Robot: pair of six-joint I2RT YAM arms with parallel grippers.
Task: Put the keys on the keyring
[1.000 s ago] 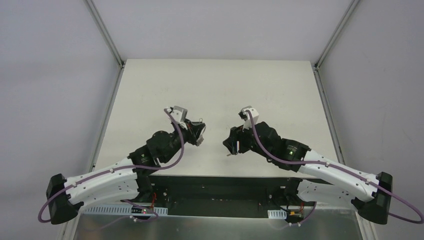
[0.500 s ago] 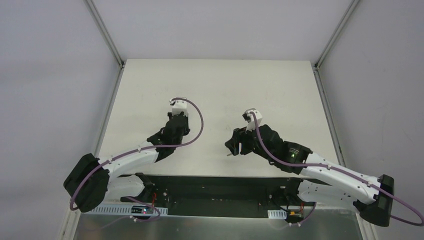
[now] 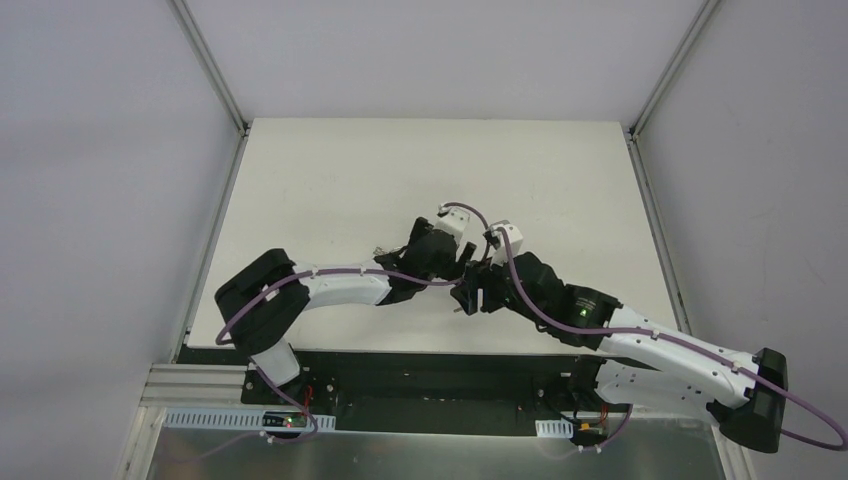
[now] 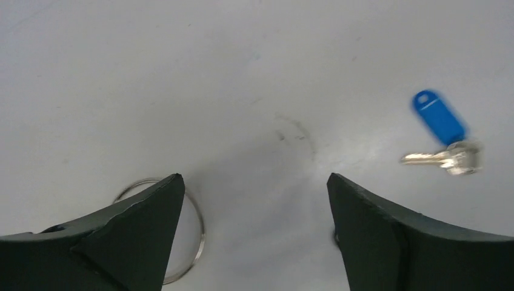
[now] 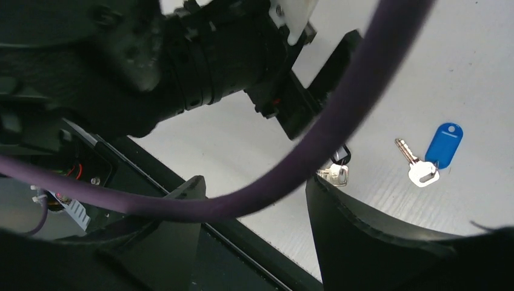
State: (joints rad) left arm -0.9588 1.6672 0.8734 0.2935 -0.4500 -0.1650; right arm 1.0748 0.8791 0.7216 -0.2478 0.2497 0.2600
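Silver wire of the keyring (image 4: 201,225) lies flat on the desk (image 4: 182,73) with some keys already threaded on it, but by my reckoning the job is not done: two keys have yet to go on. In my left wrist view the ring sits partly under one finger of the left hand (image 4: 254,182), and the blue-headed key (image 4: 445,130) lies well apart from it, off to the right. That hand is spread wide and holds nothing. The right hand (image 5: 253,182) is likewise parted and empty. Its camera shows the blue-headed key near the black-headed key (image 5: 334,174), both loose on the desk and not touching.

Much is hard to read. From above, the two arms crowd together at the near middle of the desk and cover much of the ring and keys, leaving some silver keys showing left of the left gripper and a key tip below the right one. A purple cable (image 5: 339,115) and the left arm fill most of the right wrist view, and the cable cuts across the black-headed key. The ring's lower arc is hidden, I cannot find its small metal piece, and the blue-headed key is smeared by blur.
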